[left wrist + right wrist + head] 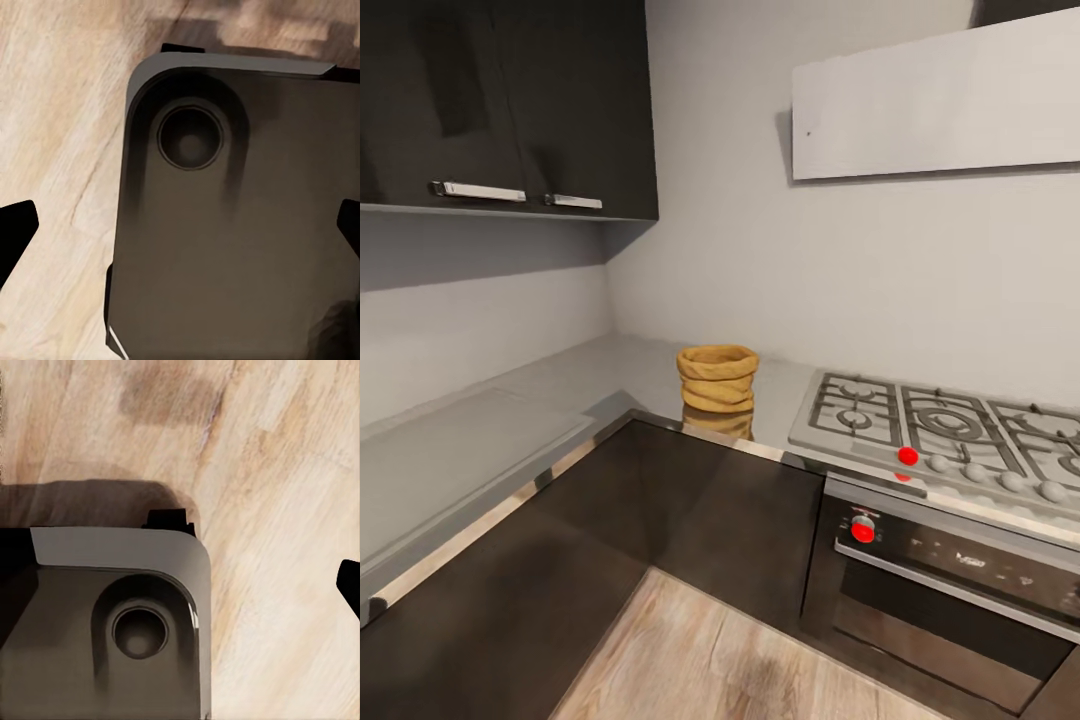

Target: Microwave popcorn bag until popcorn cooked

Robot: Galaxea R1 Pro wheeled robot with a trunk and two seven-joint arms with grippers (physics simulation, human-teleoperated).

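The popcorn bag [717,378], a squat golden-brown sack with a rolled rim, stands upright on the steel countertop [560,390] near the inner corner, just left of the gas hob. No popcorn can be seen inside it. The microwave is out of view. In the left wrist view my left gripper [180,232] is open, its dark fingertips [16,231] far apart above my own dark base [240,225] and the wood floor. In the right wrist view my right gripper [180,585] hangs open over the floor, with one fingertip [349,585] at the frame's edge.
A gas hob [940,425] with red-marked knobs sits right of the bag, above a steel oven [950,580] with a bar handle. Dark wall cabinets [510,100] hang over the left worktop, and a pale hood [935,95] over the hob. Pale wood floor [710,660] lies between the cabinet fronts.
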